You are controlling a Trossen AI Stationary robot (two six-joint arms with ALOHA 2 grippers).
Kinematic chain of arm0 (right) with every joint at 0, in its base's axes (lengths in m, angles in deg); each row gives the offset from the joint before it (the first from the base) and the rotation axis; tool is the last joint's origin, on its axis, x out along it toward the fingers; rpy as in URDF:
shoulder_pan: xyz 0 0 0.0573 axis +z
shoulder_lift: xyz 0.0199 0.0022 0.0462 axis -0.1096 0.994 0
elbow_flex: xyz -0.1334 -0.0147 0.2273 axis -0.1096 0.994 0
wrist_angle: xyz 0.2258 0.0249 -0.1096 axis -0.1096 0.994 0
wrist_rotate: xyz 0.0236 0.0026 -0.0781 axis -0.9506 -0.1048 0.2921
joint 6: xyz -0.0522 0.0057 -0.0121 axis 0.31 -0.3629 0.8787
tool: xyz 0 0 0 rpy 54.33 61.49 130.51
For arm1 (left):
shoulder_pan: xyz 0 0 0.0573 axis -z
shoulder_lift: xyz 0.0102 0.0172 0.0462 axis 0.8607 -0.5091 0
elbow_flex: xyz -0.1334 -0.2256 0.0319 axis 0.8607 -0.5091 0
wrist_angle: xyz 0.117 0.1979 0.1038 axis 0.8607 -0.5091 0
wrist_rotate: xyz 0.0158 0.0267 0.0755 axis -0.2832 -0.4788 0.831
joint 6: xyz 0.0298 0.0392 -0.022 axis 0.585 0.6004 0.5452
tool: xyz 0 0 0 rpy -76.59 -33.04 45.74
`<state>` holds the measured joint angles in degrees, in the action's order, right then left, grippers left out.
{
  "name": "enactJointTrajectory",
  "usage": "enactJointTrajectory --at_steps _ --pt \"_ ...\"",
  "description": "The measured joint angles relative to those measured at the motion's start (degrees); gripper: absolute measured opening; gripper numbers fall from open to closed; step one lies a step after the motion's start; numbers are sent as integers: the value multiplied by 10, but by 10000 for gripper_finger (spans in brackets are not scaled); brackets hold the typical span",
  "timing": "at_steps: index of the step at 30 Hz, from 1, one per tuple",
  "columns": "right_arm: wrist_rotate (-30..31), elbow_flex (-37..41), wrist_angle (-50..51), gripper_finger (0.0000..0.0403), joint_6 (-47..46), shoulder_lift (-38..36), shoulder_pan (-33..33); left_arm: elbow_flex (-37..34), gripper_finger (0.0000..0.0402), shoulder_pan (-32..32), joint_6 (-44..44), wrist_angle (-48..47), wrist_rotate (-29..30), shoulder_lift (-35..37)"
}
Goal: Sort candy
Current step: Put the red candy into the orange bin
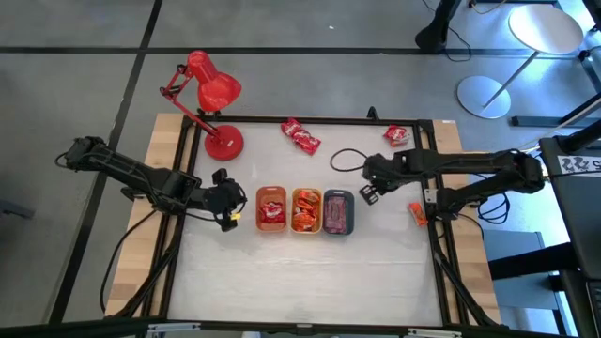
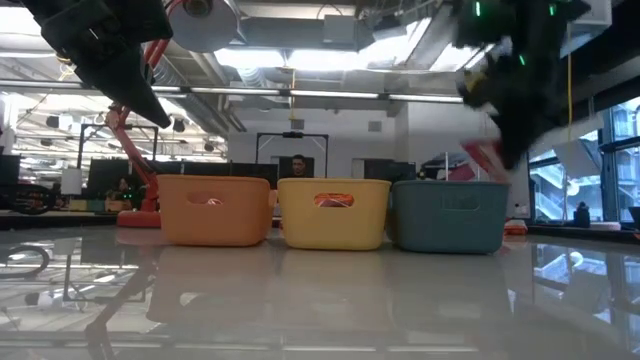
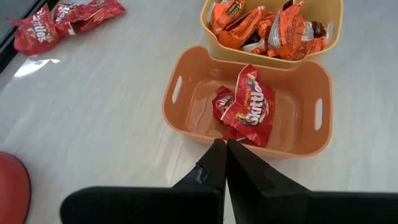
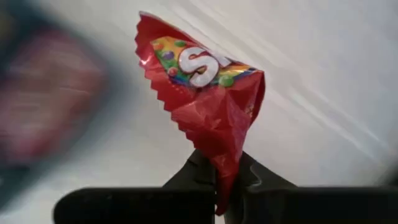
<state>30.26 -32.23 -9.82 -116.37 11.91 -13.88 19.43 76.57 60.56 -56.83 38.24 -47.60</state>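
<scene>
— Right gripper [image 4: 222, 180]: what's it doing?
— Pinched tight on a red Skittles packet [image 4: 202, 106], lifted just at three o'clock of the grey tray [image 1: 338, 212].
— And the left gripper [image 3: 225, 163]?
— Fingers pressed together, holding nothing, at nine o'clock of the orange tray [image 1: 271, 209].
— Other candy?
— Packets fill the trays; loose ones [image 1: 301, 135] lie at twelve o'clock.

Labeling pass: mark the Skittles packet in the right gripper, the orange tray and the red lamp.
Skittles packet [image 4: 208, 118], right wrist view, middle of wrapper.
Orange tray [image 3: 180, 106], left wrist view, side wall by handle slot.
Red lamp [image 1: 216, 91], high view, shade.
</scene>
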Motion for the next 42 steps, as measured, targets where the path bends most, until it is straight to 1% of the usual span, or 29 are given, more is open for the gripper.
enactJointTrajectory --at_steps 4,8,11,15,21,25,29,35,42 --pt "13 -52 -83 1 30 3 56 0 4 0 -4 0 0 0" --pt "15 -98 -189 1 88 40 98 0 4 0 -5 0 0 0" --pt "14 -142 -247 1 144 99 117 0 4 0 -5 1 0 0" --pt "3 -223 -284 1 224 199 126 0 4 0 -5 2 0 0" --pt "-20 -349 -291 0 308 350 117 0 4 0 -16 2 0 0" --pt "-23 -408 -292 0 318 418 103 0 4 0 -16 0 0 0" --pt "-25 -445 -294 0 310 463 92 0 4 0 -13 -11 0 0" --pt "-28 -470 -301 0 295 511 86 0 4 1 -15 -20 0 0" --pt "-26 -486 -321 0 291 547 85 0 4 1 -20 -19 0 0"
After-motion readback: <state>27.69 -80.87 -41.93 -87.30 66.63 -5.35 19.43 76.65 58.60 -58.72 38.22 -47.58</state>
